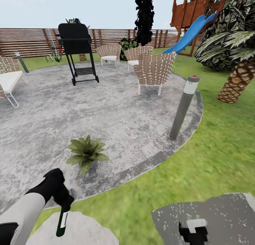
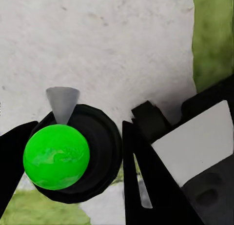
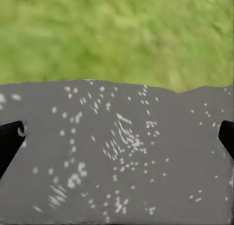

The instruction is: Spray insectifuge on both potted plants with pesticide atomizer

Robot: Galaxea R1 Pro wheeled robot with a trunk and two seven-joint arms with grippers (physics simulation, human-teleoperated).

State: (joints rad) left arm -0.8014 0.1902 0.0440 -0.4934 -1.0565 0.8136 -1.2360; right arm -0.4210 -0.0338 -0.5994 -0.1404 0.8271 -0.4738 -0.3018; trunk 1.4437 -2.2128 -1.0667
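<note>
In the head view my left gripper (image 1: pixel 64 204) is shut on the pesticide atomizer (image 1: pixel 62 223), a slim dark green bottle with a white label that hangs down over a pale stepping stone (image 1: pixel 79 232). The left wrist view looks down on the atomizer (image 2: pixel 73 154): a bright green ball on its dark round top, a grey nozzle cone, and a black finger (image 2: pixel 146 186) at each side. One potted plant (image 1: pixel 86 152), a rosette of pointed green leaves, sits on the round paved patch (image 1: pixel 117 110) just beyond that gripper. My right gripper (image 1: pixel 193 232) (image 3: pixel 117 137) is open above a dark grey stepping stone (image 3: pixel 122 161).
A grey bollard light (image 1: pixel 183 108) stands at the patch's right edge. Further back are a black grill (image 1: pixel 76 48), several wicker chairs (image 1: pixel 154 69), a blue slide (image 1: pixel 189 34) and the slatted fence (image 1: pixel 32 41). A palm trunk (image 1: pixel 237 82) rises at the right. Lawn (image 1: pixel 212 156) lies between.
</note>
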